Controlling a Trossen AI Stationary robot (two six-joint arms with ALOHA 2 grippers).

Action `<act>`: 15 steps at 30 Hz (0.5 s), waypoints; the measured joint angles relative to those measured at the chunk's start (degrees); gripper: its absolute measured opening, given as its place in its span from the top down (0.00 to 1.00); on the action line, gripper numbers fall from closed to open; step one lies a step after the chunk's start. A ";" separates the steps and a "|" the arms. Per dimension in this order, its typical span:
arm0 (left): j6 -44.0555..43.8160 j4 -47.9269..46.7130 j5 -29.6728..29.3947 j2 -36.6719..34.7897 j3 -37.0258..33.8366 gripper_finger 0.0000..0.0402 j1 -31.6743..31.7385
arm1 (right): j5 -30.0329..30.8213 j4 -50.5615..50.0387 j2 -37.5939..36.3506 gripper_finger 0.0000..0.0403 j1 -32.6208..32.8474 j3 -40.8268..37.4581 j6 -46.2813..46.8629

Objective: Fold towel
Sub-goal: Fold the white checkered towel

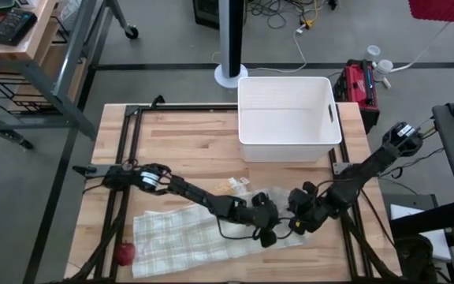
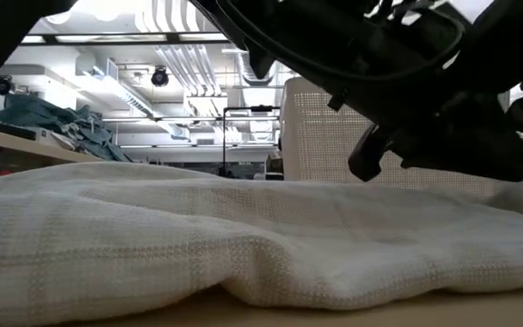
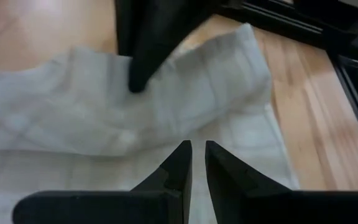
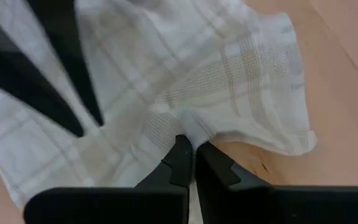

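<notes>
A pale checked towel [image 1: 195, 233] lies spread on the wooden table near its front edge, filling the foreground of the low view [image 2: 198, 236]. My right gripper [image 4: 191, 142] is shut on the towel's right end, by my right arm [image 1: 299, 222]. My left gripper [image 3: 197, 146] reaches across from the left [image 1: 268, 233]. It stands just above the flat layer with only a narrow gap between its fingers and nothing visible in it. The towel's right end is humped up and partly turned over [image 3: 185, 68]. My right gripper pinches a gathered bit of the towel [image 4: 185, 121] near its right end between its two fingertips, slanting down from above. The cloth puckers toward the tips and rises there in a hump. The rest of the towel lies on the table. Whether my left gripper's tips touch the towel I cannot tell.
A white bin [image 1: 290, 118] stands at the far middle of the table. A small red thing [image 1: 124, 252] lies at the towel's near left corner, and small pale bits [image 1: 236, 185] lie beyond the towel. Black frame rails [image 1: 124, 158] run along the table's sides. Bare wood [image 1: 187, 134] lies left of the bin.
</notes>
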 joint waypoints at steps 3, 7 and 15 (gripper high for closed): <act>0.07 0.18 0.03 0.00 -0.63 0.91 1.00 | 0.03 0.11 -0.05 0.98 0.00 0.47 -0.66; -1.99 0.11 0.76 0.59 -2.25 0.91 1.97 | -1.05 -2.92 -0.53 0.90 0.00 1.55 -1.81; -6.30 -0.86 4.85 2.49 -2.28 0.91 2.22 | -5.44 -19.71 -2.20 0.64 1.26 3.36 3.65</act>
